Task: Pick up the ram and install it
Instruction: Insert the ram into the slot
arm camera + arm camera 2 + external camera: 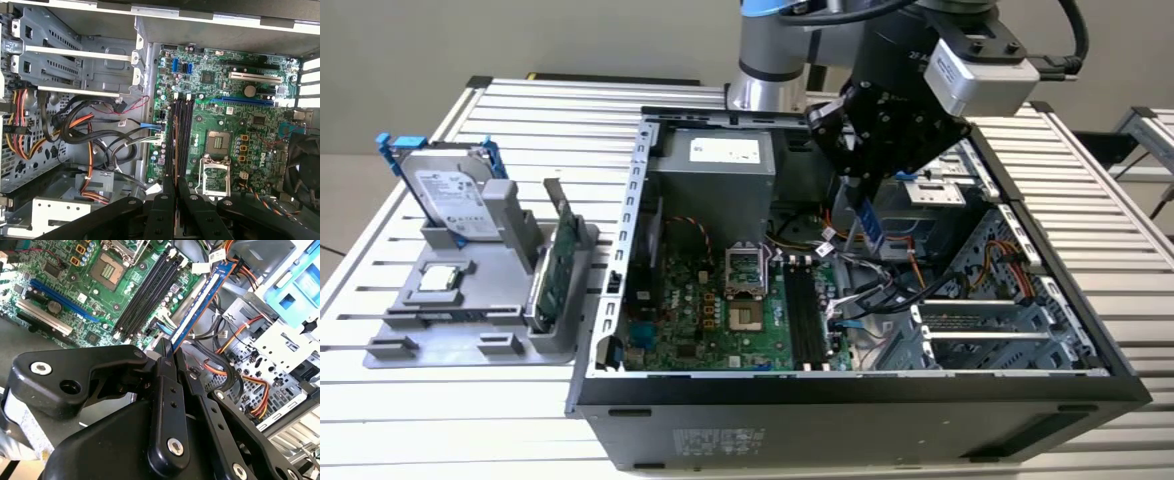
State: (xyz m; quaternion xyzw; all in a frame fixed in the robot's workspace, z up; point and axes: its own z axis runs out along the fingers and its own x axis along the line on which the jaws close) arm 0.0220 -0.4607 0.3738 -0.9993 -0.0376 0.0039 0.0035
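My gripper (866, 188) hangs over the open computer case (854, 385), shut on the ram (865, 226). In the exterior view the ram points down from the fingers, above the cables beside the motherboard. In the second wrist view the ram (200, 302) runs out from my gripper (170, 352) as a long thin stick with a blue edge. It appears edge-on (175, 145) in the first wrist view, just beside the black memory slots (184, 135), rising from my gripper (175, 184). The slots (807, 312) (147, 290) lie bare on the green motherboard (707, 320).
A grey holder (447, 335) at the exterior view's left carries a silver hard drive (454, 195), a green expansion card (558, 265) and a small chip (440, 278). Inside the case are the power supply (714, 170), loose cables (887, 290) and a metal drive cage (994, 320).
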